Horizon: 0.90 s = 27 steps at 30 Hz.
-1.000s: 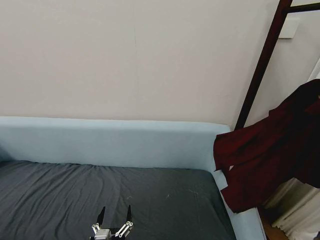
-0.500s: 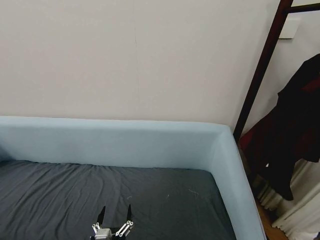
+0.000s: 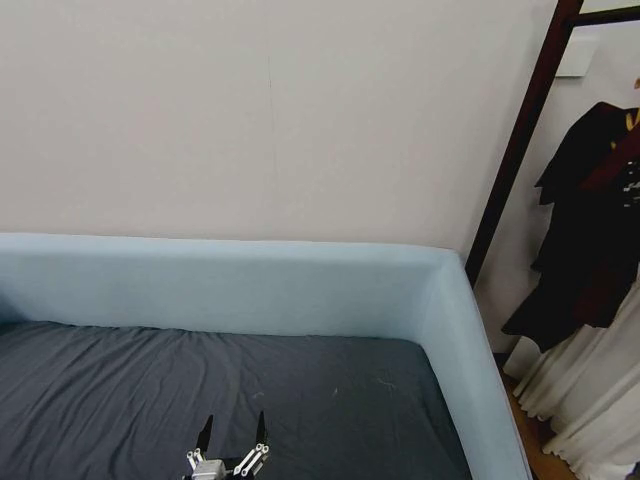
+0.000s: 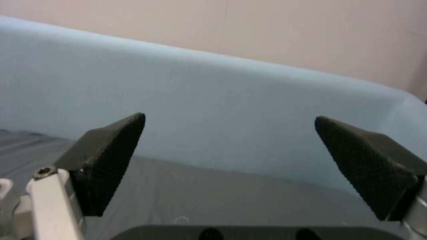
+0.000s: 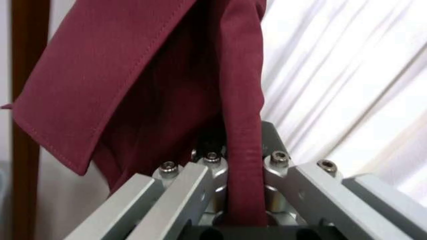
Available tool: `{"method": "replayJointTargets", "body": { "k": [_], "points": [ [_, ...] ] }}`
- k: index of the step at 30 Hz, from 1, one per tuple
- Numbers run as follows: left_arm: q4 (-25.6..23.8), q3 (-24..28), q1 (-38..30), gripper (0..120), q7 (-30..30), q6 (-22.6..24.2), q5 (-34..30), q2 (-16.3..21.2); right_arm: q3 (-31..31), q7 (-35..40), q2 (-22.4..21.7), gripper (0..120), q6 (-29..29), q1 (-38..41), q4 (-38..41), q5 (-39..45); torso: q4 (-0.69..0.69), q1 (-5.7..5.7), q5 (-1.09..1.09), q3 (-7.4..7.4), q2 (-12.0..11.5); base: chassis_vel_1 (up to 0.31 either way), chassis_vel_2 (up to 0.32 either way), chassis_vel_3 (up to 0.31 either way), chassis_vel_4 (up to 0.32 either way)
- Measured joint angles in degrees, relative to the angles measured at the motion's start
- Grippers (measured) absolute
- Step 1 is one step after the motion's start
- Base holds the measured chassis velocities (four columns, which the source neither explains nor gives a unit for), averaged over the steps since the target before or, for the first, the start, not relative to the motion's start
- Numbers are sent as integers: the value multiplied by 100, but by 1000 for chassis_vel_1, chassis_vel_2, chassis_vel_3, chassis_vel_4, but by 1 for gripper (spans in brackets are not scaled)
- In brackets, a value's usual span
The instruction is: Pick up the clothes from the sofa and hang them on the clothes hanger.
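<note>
A dark red garment [image 3: 588, 250] hangs in the air at the far right of the head view, just past the dark wooden hanger post [image 3: 522, 135]. In the right wrist view the maroon cloth [image 5: 160, 90] runs down between the metal fingers [image 5: 180, 185] of my right gripper [image 5: 241, 200], which is shut on it. My left gripper [image 3: 232, 440] hovers low over the sofa's dark grey seat [image 3: 120, 400], open and holding nothing. The left wrist view has its two black fingertips [image 4: 107, 160] spread wide in front of the pale blue backrest [image 4: 233, 110].
The light blue sofa backrest [image 3: 220, 285] and its right arm [image 3: 465, 360] border the seat. A beige wall rises behind. White curtains [image 3: 585, 400] hang on the right behind the garment, also seen as white curtains [image 5: 347, 85] from the right wrist.
The red garment has been moved away from the sofa's right arm and carried up and to the right, beside the hanger post. The left gripper has stayed put.
</note>
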Motion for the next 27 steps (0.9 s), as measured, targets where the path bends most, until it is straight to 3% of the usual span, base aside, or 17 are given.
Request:
{"method": "replayJointTargets", "body": {
  "k": [18,27],
  "points": [
    [-74,-170,15,100,-9,-85,103,83,-969,419,598,1,-213,1484,115,772,0,0,1,1,0,0,0,0,0],
    [-193,-371,47,100,3,-111,197,207,-1387,1139,1282,1,-461,2490,-608,1876,2,0,0,1,0,0,0,0,0]
  ]
}}
